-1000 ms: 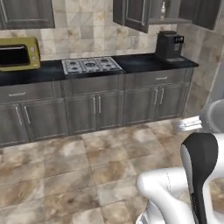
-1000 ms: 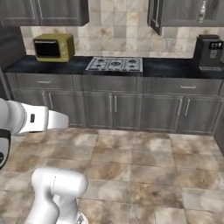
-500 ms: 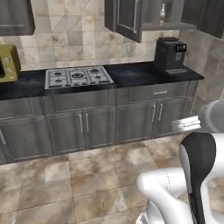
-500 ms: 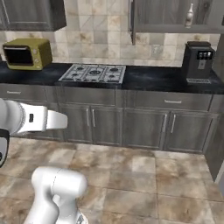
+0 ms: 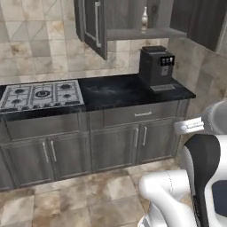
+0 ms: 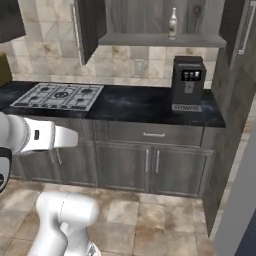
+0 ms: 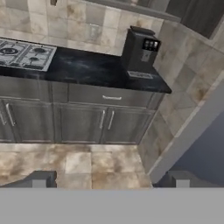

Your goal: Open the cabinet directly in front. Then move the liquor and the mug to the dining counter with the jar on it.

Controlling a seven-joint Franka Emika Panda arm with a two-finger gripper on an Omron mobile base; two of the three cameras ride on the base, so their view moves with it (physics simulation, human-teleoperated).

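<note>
The cabinet (image 5: 95, 24) at the frame's top stood open, the liquor (image 6: 173, 22) on its shelf. Fingers (image 7: 109, 180) wide, empty. Next, likely: reach up for the liquor.

Dark matt wood-grain cabinet (image 5: 93, 22) at the frame's top, holding a smooth pale liquor (image 5: 144, 20) bottle. Glossy black marble counter (image 5: 119, 91) mid-frame, metal hob (image 5: 42, 94) at left, matt black plastic coffee machine (image 5: 156, 66). Mottled beige stone floor (image 5: 80, 199) below.

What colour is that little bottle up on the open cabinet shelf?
The bottle is pale beige-white, clearest in the right base view.
</note>
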